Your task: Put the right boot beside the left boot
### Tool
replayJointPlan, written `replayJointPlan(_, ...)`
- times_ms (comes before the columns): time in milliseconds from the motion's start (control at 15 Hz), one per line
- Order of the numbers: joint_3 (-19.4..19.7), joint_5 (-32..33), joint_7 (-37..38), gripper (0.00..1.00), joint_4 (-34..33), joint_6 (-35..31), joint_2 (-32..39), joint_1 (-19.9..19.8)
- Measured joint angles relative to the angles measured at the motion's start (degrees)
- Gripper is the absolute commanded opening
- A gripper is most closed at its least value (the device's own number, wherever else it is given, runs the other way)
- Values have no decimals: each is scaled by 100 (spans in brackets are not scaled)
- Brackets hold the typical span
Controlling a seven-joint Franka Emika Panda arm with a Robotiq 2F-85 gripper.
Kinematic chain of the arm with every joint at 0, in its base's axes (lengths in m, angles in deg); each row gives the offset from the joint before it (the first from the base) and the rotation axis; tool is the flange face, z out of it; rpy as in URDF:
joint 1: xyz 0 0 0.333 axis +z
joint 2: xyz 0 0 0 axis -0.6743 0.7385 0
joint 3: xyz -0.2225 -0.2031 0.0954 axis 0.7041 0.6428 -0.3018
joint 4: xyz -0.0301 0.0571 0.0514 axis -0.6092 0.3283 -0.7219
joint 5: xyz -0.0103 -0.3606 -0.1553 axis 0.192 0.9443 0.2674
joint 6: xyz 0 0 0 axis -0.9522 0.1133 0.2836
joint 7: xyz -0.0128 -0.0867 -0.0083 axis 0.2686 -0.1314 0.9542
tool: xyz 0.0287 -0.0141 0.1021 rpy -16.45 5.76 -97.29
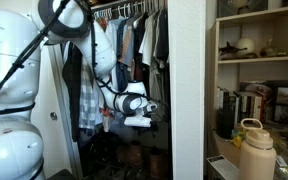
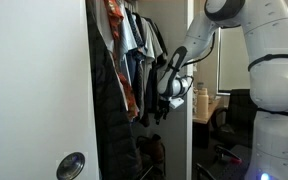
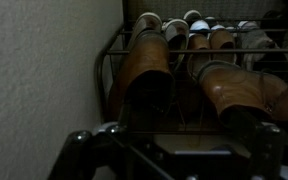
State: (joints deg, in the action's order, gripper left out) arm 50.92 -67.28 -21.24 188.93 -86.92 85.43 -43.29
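Closest to the lens, the tool (image 3: pixel 164 155) shows as dark fingers (image 3: pixel 249 130) spread wide with nothing between them, aimed down at the closet floor. Spread like this, it looks ready for an approach rather than a carry. Just ahead and slightly to its left, the upright brown boot (image 3: pixel 144 75) stands on the wire shoe rack (image 3: pixel 109 60), tucked against the wall. Ahead to its right, the other brown boot (image 3: pixel 234 90) stands turned away from its mate and is probably the one to move. Pale sneakers (image 3: pixel 149 20) sit beyond both. In an exterior view, hanging clothes (image 1: pixel 134 40) crowd above the tool, which explains the low entry.
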Motion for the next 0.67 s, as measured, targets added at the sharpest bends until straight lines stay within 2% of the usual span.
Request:
replayJointPlan(333,-347,4,5,100,-457,-56,659,-272)
replayJointPlan(667,-388,115,5,100,-662,-74,1135,-508)
